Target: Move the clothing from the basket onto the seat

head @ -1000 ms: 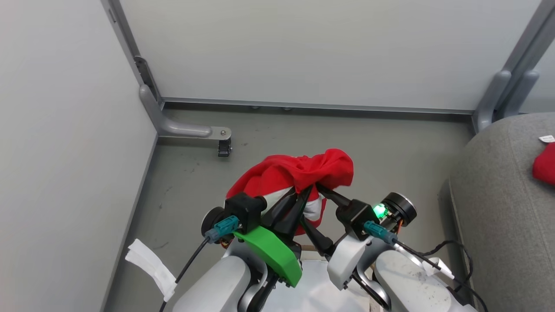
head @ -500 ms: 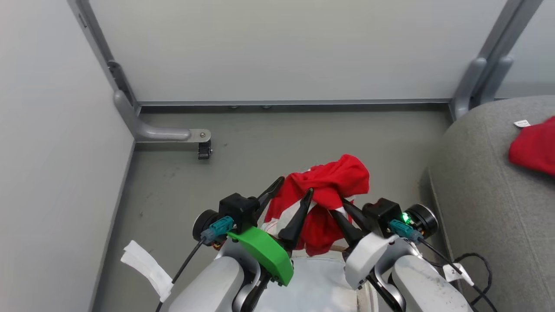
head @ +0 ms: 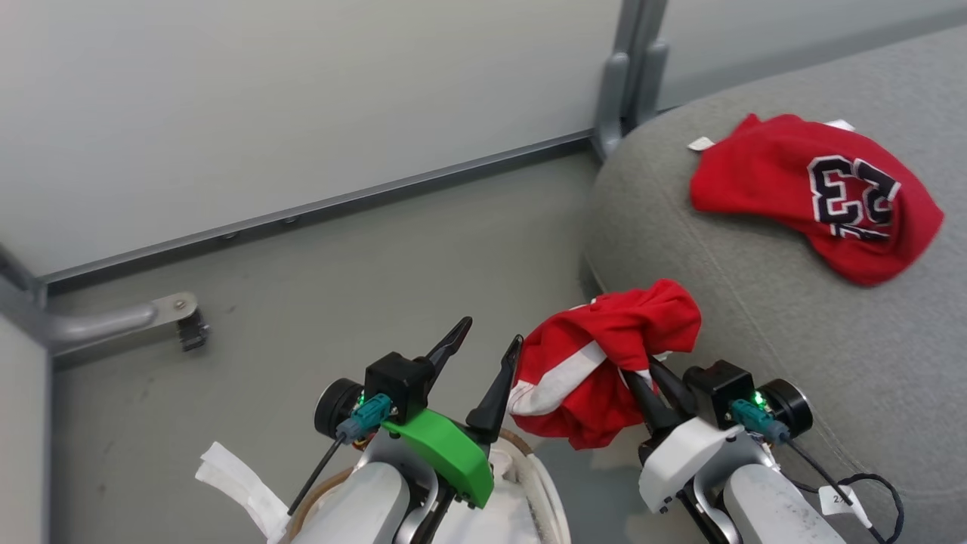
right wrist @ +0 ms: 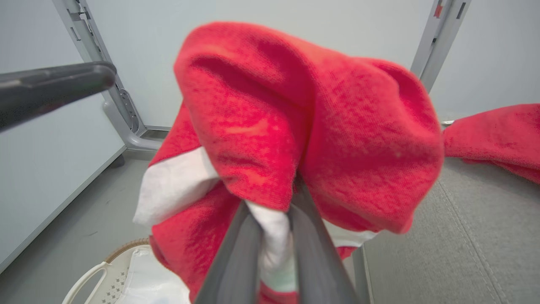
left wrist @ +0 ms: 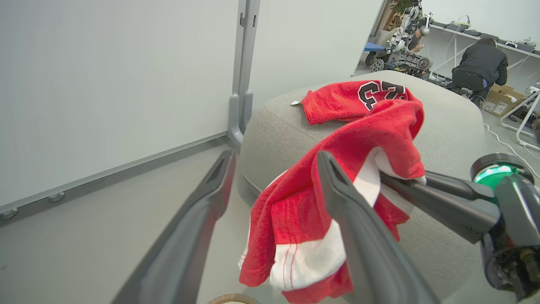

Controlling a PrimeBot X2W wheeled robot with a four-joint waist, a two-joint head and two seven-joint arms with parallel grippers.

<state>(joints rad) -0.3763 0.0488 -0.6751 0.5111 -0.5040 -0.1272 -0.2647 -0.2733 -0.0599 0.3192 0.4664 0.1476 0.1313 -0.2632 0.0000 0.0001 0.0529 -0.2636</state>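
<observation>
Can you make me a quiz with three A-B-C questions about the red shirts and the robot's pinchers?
1. Where does the red garment with the number lie?
A. on the grey seat
B. on the floor
C. under the seat

2. How many red garments can you see in the head view?
A. one
B. two
C. four

3. What is the right gripper doing?
A. standing open with nothing in it
B. shut on a red garment with a white stripe
C. resting on the floor

Answers:
1 A: it lies spread on top of the seat.
2 B: the numbered one lies on the seat and the striped one is in the right gripper.
3 B: its fingers pinch the cloth, which hangs from them, while the left gripper stands open and empty.
</observation>
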